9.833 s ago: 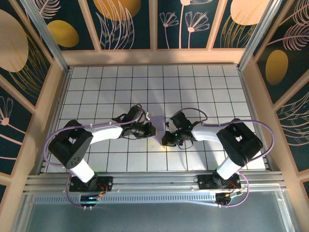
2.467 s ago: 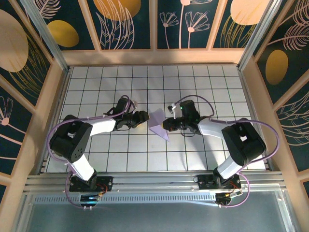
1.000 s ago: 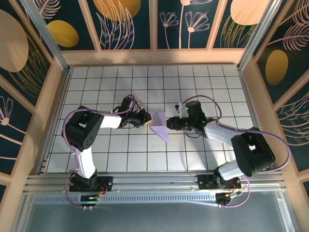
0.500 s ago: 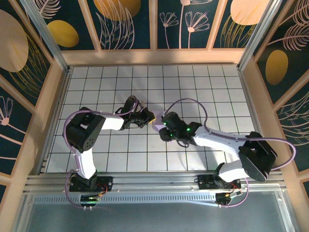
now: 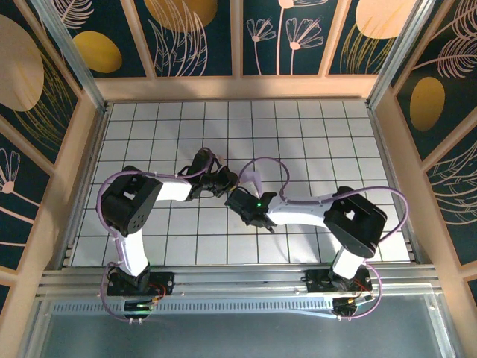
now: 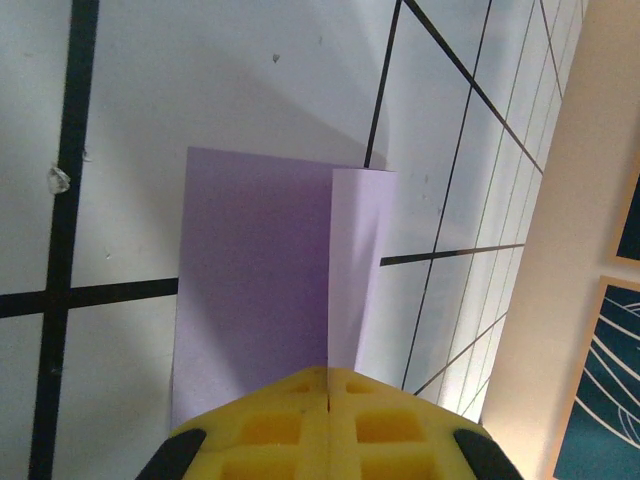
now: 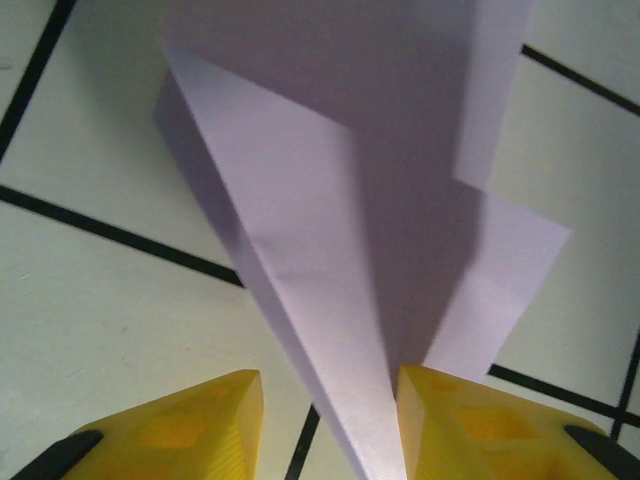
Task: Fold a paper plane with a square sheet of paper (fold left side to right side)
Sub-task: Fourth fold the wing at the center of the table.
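Left claw (image 6: pixel 328 375) pinched shut on a folded sheet of pale lavender paper (image 6: pixel 255 270).

The two yellow padded fingers (image 6: pixel 270 425) meet along a single seam at the bottom edge, with the paper's crease running straight up from it. A wide, shaded panel lies left of the crease and a narrow, lighter flap right of it. Beneath is the white tiled bench (image 6: pixel 200 80) with black grid lines. A beige wooden wall (image 6: pixel 570 250) and a dark blue panel (image 6: pixel 610 390) stand at the right.
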Robot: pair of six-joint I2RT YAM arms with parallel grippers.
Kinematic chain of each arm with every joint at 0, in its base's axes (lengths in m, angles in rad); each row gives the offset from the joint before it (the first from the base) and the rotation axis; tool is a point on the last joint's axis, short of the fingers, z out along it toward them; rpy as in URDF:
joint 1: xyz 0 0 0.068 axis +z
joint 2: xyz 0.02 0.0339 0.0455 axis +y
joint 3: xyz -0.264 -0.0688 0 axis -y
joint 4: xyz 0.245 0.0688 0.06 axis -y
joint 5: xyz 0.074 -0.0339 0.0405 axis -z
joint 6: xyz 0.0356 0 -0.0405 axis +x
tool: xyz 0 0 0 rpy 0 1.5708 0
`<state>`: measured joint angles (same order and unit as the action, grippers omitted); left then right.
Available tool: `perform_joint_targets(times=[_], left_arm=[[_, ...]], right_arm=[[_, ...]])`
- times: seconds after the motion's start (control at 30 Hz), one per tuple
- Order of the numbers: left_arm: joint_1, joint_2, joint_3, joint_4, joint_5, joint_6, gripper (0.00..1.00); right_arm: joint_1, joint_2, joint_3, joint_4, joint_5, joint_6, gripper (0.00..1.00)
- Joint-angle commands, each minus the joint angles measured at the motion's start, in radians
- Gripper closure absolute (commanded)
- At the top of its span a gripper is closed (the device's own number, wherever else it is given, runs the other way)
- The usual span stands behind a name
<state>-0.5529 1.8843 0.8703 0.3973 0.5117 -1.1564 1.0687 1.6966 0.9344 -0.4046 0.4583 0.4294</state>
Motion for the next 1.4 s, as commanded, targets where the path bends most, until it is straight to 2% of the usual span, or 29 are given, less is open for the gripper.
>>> perform_joint_targets(times=[0.0, 0.33, 0.6, 1.2, 1.37], left_arm=[[-0.006, -0.025, 0.028, -0.024, -0.001, -0.007, 0.95], [-0.005, -0.028, 0.042, -0.046, -0.004, 0.003, 0.95], [-0.005, -0.03, 0.049, -0.058, -0.006, 0.009, 0.94], [-0.005, -0.019, 0.044, -0.055, -0.005, 0.012, 0.93], [-0.005, -0.019, 0.044, -0.056, -0.004, 0.013, 0.93]], right_arm=[[0.008, 0.026, 0.027, -0.034, 0.109, 0.003, 0.6], [0.008, 0.065, 0.03, -0.023, 0.157, -0.015, 0.66], [0.015, 0.075, 0.03, -0.02, 0.153, -0.021, 0.76], [0.043, 0.101, 0.044, -0.052, 0.161, -0.001, 0.77], [0.045, 0.101, 0.041, -0.053, 0.164, 0.001, 0.8]])
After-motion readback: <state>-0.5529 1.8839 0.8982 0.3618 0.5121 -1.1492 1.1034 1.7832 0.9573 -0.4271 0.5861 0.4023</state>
